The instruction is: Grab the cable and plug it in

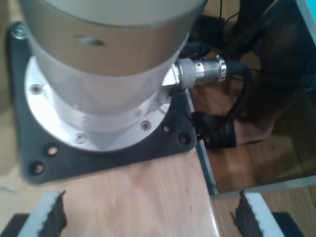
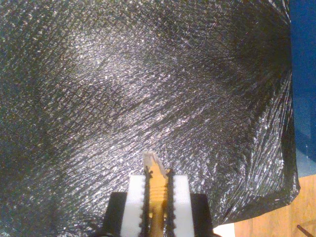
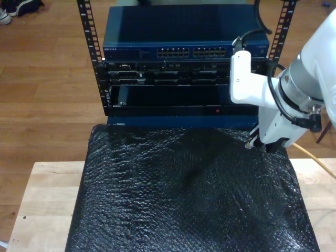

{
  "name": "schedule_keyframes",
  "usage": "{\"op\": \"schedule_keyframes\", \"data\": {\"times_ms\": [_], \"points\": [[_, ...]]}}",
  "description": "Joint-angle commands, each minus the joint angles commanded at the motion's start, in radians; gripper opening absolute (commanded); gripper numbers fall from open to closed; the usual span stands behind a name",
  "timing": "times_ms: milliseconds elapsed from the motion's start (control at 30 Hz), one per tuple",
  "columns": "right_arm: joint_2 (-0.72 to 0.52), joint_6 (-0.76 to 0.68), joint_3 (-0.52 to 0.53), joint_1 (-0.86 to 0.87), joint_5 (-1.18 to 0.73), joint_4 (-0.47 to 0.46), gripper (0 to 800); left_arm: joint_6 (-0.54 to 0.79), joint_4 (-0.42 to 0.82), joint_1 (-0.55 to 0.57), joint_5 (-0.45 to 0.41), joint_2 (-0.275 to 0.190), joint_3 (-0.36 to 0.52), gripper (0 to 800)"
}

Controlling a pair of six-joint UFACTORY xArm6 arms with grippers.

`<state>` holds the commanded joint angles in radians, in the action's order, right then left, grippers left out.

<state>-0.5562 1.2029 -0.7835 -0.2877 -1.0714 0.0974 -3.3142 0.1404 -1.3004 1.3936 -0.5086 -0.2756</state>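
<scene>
My second gripper [image 2: 157, 197] has its jaws clamped on the cable [image 2: 156, 180], the clear plug poking out just past the pads, hanging over the black bubble wrap [image 3: 184, 199] near its far edge on the exterior view's right. My first gripper [image 1: 148, 215] stands wide with nothing between its jaws, beside an arm base [image 1: 98, 89]. Writing on the blue switch [image 3: 184, 39] is too small to read.

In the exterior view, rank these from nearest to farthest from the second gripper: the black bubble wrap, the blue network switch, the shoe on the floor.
1. Black bubble wrap: spread right beneath my second gripper, which holds the cable.
2. Blue network switch: atop the rack, behind the gripper.
3. Shoe: on the floor at the exterior view's top left corner, farthest.
</scene>
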Motion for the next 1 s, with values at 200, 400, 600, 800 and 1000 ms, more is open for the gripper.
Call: {"op": "schedule_keyframes", "data": {"times_ms": [200,400,600,800,1000], "points": [[0.0,-0.002,-0.002,0.0,0.009,0.002,0,0.028,0.0,-0.011,-0.087,-0.005,0.057,800],[0.0,-0.003,0.0,-0.008,0.046,0.008,0,0.043,-0.002,-0.031,-0.19,-0.012,0.114,800],[0.0,-0.008,0.031,-0.061,0.126,0.005,0,0.06,-0.009,-0.034,-0.281,-0.009,0.164,800],[0.011,-0.005,0.061,-0.069,0.215,0.003,0,0.06,-0.009,-0.034,-0.281,-0.003,0.163,800],[0.071,-0.005,0.083,-0.071,0.319,-0.04,0,0.06,-0.009,-0.034,-0.281,-0.003,0.163,800]]}}
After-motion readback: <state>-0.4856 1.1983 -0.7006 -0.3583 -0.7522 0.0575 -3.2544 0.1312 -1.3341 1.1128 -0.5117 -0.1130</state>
